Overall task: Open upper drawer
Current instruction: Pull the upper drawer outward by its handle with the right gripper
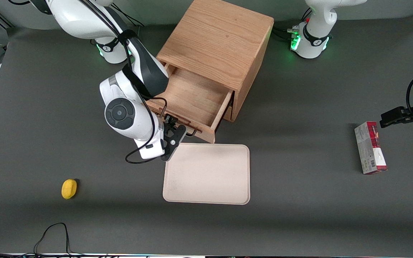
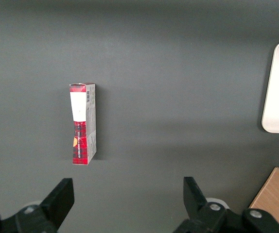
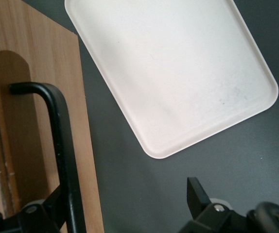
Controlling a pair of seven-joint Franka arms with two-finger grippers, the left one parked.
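Observation:
The light oak cabinet (image 1: 217, 39) stands at the middle back of the table. Its upper drawer (image 1: 192, 95) is pulled well out, and its bare wooden floor shows. The thin black wire handle (image 1: 192, 132) sits on the drawer's wooden front (image 3: 32, 73). My gripper (image 1: 172, 133) is right in front of that drawer front, at the handle, and it is open. In the right wrist view the handle (image 3: 64, 145) runs close past one finger (image 3: 49, 213) of the gripper (image 3: 127, 201). The other finger stands wide apart over the dark table, with nothing clamped between them.
A cream tray (image 1: 208, 173) lies just nearer the front camera than the drawer front, almost touching it; it also fills much of the right wrist view as the tray (image 3: 178, 73). A yellow object (image 1: 69, 189) lies toward the working arm's end. A red and grey box (image 1: 370, 147) lies toward the parked arm's end.

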